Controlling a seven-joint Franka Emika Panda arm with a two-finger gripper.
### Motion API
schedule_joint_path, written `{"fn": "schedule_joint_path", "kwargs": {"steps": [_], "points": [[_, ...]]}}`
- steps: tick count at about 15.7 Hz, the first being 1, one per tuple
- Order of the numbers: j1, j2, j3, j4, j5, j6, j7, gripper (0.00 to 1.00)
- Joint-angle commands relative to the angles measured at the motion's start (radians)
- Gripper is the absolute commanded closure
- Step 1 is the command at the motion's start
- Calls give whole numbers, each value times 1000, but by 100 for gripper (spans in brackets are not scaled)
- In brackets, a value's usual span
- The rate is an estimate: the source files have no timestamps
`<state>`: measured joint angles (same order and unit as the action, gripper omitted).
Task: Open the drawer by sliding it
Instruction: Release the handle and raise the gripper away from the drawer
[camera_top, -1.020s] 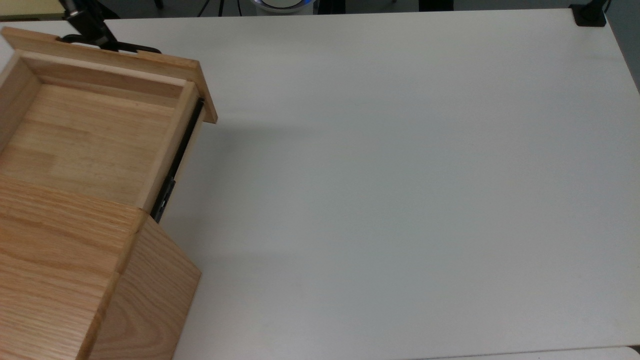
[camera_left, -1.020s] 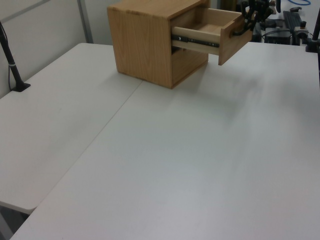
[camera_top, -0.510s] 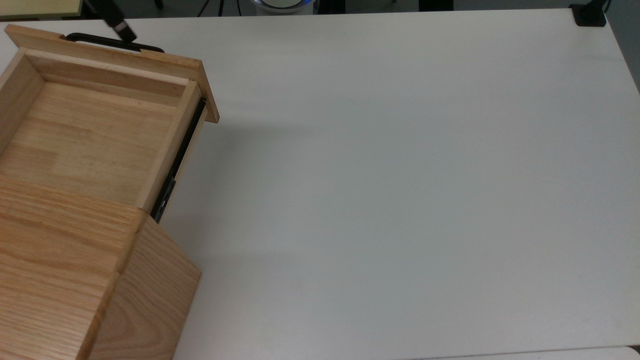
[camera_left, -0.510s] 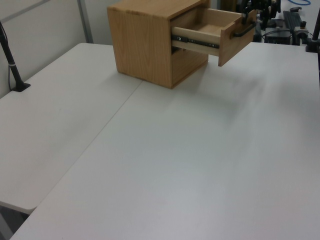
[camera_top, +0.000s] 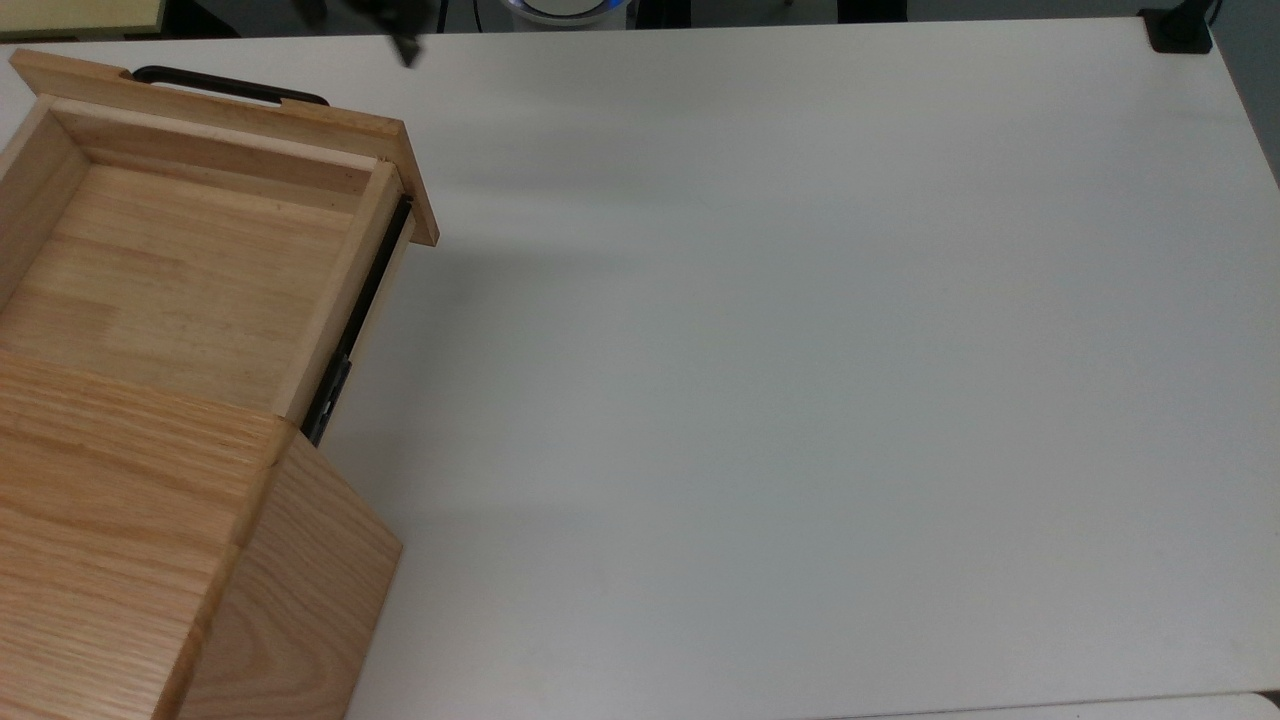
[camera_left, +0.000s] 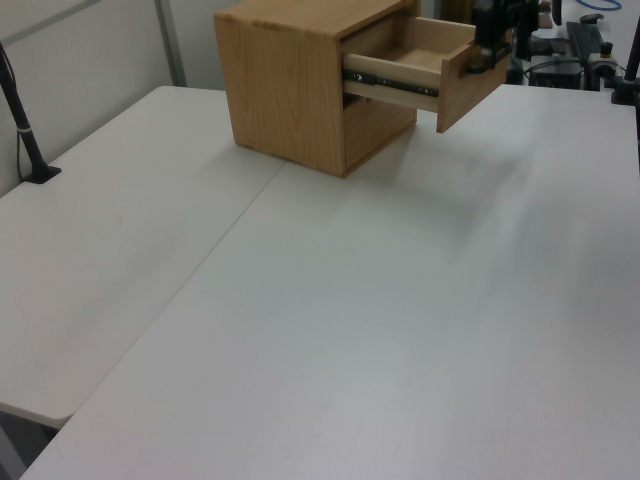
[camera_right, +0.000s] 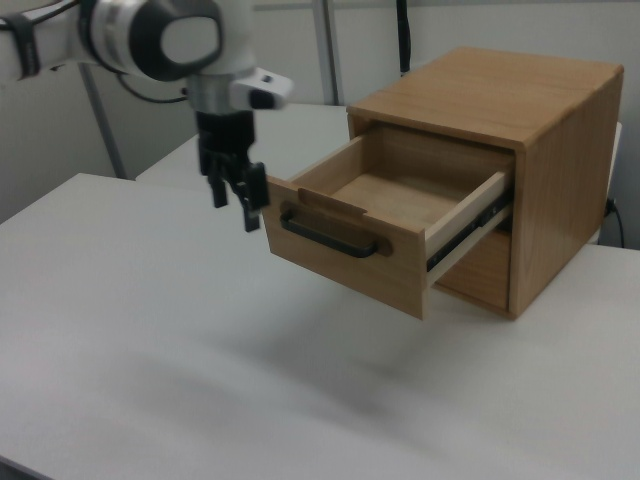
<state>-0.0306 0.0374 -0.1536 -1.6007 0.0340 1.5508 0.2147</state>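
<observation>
The drawer (camera_right: 345, 255) is a light oak tray, slid well out of the oak cabinet (camera_right: 520, 110), and its inside is bare. A thin black bar handle (camera_right: 330, 237) runs across its flat front, and a black side rail (camera_top: 350, 330) shows along its flank. My gripper (camera_right: 233, 205) hangs open just off the right view's left end of the front panel, clear of the handle, with nothing between its fingers. In the top view the gripper (camera_top: 405, 48) is a dark blur at the table's far edge, to the right of the handle (camera_top: 230, 85). The drawer (camera_left: 440, 70) juts toward the left view's right.
The white table (camera_top: 800, 380) spreads wide to the top view's right of the cabinet (camera_top: 130, 540). A black clamp (camera_top: 1180, 30) sits at its far right corner. A dark post (camera_left: 25, 130) stands at the left view's left edge.
My gripper has let go of the handle and moved off it, toward the top view's right. The drawer slid out a little more, then stayed still.
</observation>
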Motion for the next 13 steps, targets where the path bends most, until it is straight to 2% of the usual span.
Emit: {"fn": "schedule_joint_path", "kwargs": {"steps": [1, 4, 6, 13], "points": [[112, -10, -14, -1, -65, -17, -66, 0], [119, -20, -11, 25, -55, -12, -132, 0], [155, -20, -12, 33, -68, -11, -133, 0], [159, -14, -18, 33, -68, 21, -153, 0]]}}
